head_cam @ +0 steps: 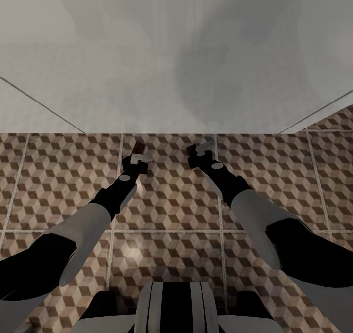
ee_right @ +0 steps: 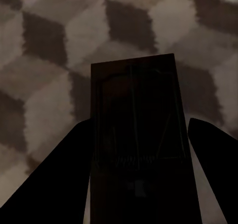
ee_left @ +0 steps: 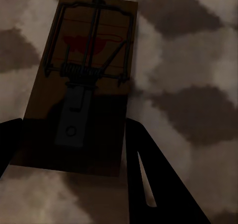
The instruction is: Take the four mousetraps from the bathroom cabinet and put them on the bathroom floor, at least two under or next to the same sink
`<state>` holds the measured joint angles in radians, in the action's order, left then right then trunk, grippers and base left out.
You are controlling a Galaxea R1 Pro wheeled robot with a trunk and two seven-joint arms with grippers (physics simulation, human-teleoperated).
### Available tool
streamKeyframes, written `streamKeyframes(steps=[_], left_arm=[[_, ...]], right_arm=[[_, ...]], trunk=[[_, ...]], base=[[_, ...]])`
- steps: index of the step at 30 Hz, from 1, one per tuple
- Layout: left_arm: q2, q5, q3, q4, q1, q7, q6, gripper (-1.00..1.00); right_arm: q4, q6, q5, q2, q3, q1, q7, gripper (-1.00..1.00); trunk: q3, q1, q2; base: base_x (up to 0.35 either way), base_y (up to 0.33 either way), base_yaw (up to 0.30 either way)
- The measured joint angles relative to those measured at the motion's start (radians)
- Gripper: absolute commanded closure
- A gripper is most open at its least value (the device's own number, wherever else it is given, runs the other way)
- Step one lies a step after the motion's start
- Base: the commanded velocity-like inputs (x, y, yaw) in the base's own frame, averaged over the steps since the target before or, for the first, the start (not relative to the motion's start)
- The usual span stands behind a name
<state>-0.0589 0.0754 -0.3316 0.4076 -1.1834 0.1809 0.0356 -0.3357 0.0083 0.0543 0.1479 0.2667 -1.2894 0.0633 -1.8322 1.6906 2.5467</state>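
Head view: both arms reach low over the floor (head_cam: 171, 210), beneath a pale grey overhang I cannot identify. Left pincer (head_cam: 138, 155) and right pincer (head_cam: 200, 152) each carry a small dark piece at the tips.

Left wrist view: left trap (ee_left: 82, 80) clamped between the fingers (ee_left: 148, 174), board jutting ahead of them; tan wood, dark wire, coil spring, red mark. Risk, as I judge it: letting go from a height could flip it.

Right wrist view: right trap (ee_right: 139, 140) clamped likewise, in deep shadow, wire faint. Risk: I cannot tell how near the tiles it hangs, so a blind release may bounce it away.
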Motion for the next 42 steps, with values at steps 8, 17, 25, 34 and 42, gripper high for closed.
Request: streamKeyframes(steps=[8, 17, 25, 34, 42], left_arm=[[0.000, 0.000, 0.000, -0.001, 0.000, 0.000, 0.000, 1.00], [0.000, 0.000, 0.000, -0.002, 0.000, 0.000, 0.000, 1.00], [0.000, 0.000, 0.000, -0.002, 0.000, 0.000, 0.000, 1.00], [-0.002, 0.001, 0.000, -0.003, 0.000, 0.001, 0.000, 1.00], [-0.008, -0.004, 0.000, -0.015, 0.000, 0.005, -0.001, -1.00]], right_arm=[[0.000, -0.005, 0.000, 0.000, 0.001, 0.000, -0.001, -1.00], [-0.001, -0.021, 0.000, -0.001, 0.001, 0.001, -0.002, -1.00], [-0.001, -0.022, 0.000, -0.001, 0.001, 0.001, -0.001, -1.00], [-0.001, -0.023, 0.000, -0.002, 0.001, 0.001, -0.001, -1.00], [-0.001, -0.024, 0.000, -0.002, 0.001, 0.001, -0.001, -1.00]], trunk=[[0.000, 0.000, 0.000], [0.000, 0.000, 0.000], [0.000, 0.000, 0.000], [0.000, 0.000, 0.000], [0.000, 0.000, 0.000]], base=[[0.000, 0.000, 0.000], [0.000, 0.000, 0.000], [0.000, 0.000, 0.000], [0.000, 0.000, 0.000], [0.000, 0.000, 0.000]])
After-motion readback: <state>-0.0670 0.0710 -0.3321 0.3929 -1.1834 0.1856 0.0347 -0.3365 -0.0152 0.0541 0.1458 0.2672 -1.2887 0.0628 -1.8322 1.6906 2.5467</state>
